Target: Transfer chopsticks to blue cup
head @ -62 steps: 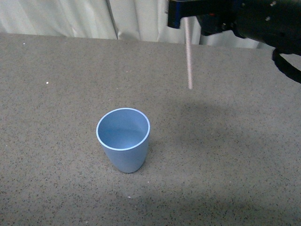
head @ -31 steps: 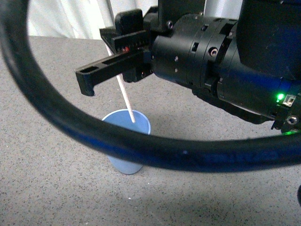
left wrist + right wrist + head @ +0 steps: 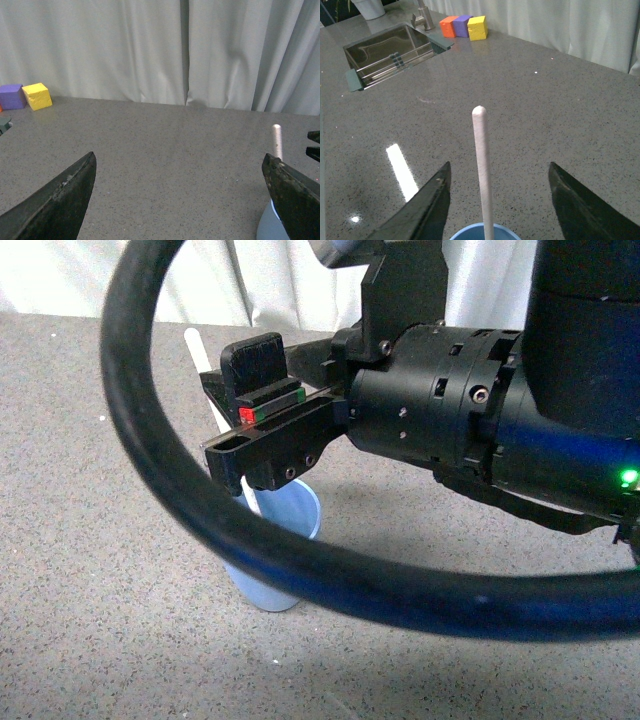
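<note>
The blue cup (image 3: 268, 592) stands on the grey counter, partly hidden by my right arm. The pale chopstick (image 3: 195, 348) stands in the cup, leaning back and to the left, with its top well above the rim. My right gripper (image 3: 257, 410) is open just above the cup, its jaws apart on either side of the stick without touching it. In the right wrist view the chopstick (image 3: 482, 165) rises from the cup's rim (image 3: 470, 233) between the open gripper (image 3: 498, 169). My left gripper (image 3: 178, 159) is open and empty; the cup (image 3: 269, 228) and chopstick (image 3: 276, 141) show beside one finger.
A thick black cable (image 3: 140, 450) loops across the front view. A sink (image 3: 390, 52) is set in the counter, with orange (image 3: 449, 26), purple (image 3: 462, 24) and yellow (image 3: 476, 27) cubes behind it. White curtains (image 3: 150, 45) hang at the back.
My right arm came from the back right with the chopstick hanging from it, moved over the cup and opened. The stick now stands free in the cup.
</note>
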`<state>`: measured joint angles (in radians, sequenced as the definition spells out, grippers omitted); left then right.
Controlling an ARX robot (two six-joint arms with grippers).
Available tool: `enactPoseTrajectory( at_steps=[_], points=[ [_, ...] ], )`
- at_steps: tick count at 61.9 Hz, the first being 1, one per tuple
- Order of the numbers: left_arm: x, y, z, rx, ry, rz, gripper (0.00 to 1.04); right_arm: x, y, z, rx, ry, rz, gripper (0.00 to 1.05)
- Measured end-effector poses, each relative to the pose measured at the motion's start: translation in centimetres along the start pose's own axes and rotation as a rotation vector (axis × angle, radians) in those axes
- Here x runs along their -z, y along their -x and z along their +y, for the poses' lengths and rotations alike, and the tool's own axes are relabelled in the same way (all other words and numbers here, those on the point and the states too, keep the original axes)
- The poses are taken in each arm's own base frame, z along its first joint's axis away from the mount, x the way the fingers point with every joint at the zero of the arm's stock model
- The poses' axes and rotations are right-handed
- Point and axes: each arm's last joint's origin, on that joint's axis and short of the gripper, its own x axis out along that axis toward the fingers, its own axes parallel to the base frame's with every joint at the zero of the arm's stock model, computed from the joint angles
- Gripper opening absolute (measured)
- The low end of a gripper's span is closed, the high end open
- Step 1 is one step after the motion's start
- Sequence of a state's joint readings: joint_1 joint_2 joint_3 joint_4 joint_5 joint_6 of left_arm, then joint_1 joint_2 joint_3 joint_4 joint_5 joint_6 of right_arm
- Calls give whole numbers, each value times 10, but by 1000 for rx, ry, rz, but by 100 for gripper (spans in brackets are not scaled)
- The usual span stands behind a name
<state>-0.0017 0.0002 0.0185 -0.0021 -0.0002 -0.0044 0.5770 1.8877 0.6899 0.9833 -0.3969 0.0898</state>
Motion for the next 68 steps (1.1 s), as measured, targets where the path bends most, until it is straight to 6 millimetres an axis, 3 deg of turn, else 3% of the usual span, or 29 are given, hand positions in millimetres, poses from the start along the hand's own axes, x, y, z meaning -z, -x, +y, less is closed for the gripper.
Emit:
enactPoseTrajectory(
  at_steps=[9, 17, 30, 42, 52, 54, 60, 68],
  points=[
    [0, 0, 0, 0, 0, 0, 98, -16, 27, -5, 152, -36, -22, 97],
    [0, 0, 0, 0, 0, 0, 98, -18, 66, -19, 441, -140, 50, 95],
    [0, 0, 0, 0, 0, 0, 98, 3, 135, -26, 739, -274, 220, 95],
    [0, 0, 0, 0, 0, 0, 98, 7, 179, -8, 854, -239, 222, 95],
    [0, 0, 0, 0, 0, 0, 98, 2, 202, 15, 974, -127, 71, 95],
    [0, 0, 0, 0, 0, 0, 98, 3, 204, 17, 986, -102, 39, 94],
    [0, 0, 0, 0, 0, 0, 98, 14, 211, 20, 942, 2, -170, 77],
    [0, 0, 0, 0, 0, 0, 98, 13, 222, 21, 950, 44, -257, 55]
  ],
)
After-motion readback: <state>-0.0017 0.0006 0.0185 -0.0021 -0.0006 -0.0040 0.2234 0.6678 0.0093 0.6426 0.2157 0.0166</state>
